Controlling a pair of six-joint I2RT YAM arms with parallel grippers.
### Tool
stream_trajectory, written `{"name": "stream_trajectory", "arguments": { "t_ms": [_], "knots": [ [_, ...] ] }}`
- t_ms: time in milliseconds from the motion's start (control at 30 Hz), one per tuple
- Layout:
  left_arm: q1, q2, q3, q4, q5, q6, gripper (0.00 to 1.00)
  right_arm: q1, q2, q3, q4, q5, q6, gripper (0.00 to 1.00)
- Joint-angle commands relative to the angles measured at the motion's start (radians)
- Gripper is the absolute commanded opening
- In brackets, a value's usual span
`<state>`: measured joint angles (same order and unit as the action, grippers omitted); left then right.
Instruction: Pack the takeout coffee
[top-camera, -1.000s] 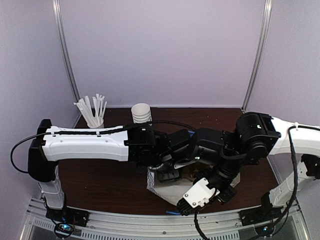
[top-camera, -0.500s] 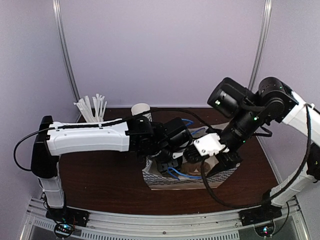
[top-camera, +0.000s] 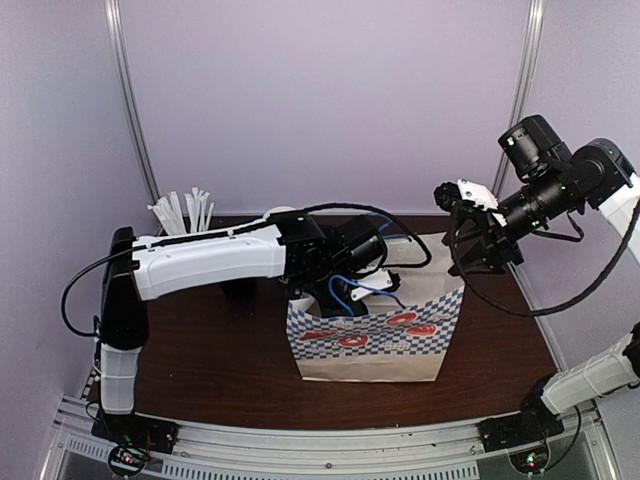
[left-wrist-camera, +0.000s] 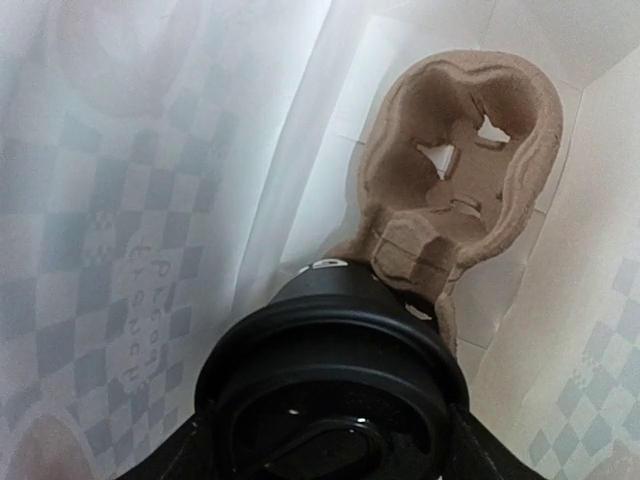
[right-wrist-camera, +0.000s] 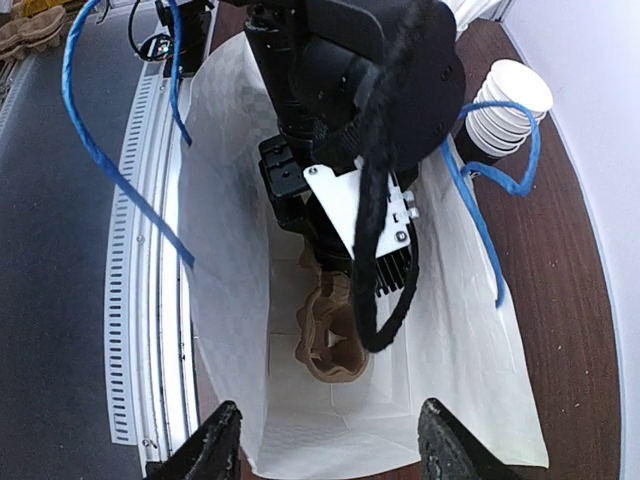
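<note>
Inside the bag (top-camera: 370, 345), the left gripper (left-wrist-camera: 325, 462) pinched the coffee (left-wrist-camera: 330, 390). Above the bag, we saw the right gripper (right-wrist-camera: 332, 445) spread.

takeout coffee (left-wrist-camera: 325, 390) | cup body hidden under lid (left-wrist-camera: 300, 320) | bottom edge cuts lid off
</note>
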<state>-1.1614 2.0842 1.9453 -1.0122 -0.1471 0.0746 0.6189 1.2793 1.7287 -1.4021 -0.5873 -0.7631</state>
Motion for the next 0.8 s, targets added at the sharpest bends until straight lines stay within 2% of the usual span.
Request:
{"name": "stream_trajectory", "arguments": {
  "t_ms": [0,200,600,767],
  "knots": [
    [0.025,0.049,0.023,-0.103,0.137,-0.004,0.30,-0.089,-0.017,-0.050,0.052,-0.132,0.017,0.60],
    [0.042,0.081,0.036,-0.116,0.185,0.003,0.29,-0.166,-0.027,-0.077,0.096,-0.207,0.057,0.59],
    [0.042,0.107,-0.056,-0.033,0.214,-0.041,0.27,-0.182,-0.027,-0.131,0.146,-0.232,0.088,0.59],
    [0.043,0.128,-0.073,-0.033,0.170,-0.048,0.27,-0.183,-0.035,-0.147,0.159,-0.238,0.100,0.59]
  ]
}}
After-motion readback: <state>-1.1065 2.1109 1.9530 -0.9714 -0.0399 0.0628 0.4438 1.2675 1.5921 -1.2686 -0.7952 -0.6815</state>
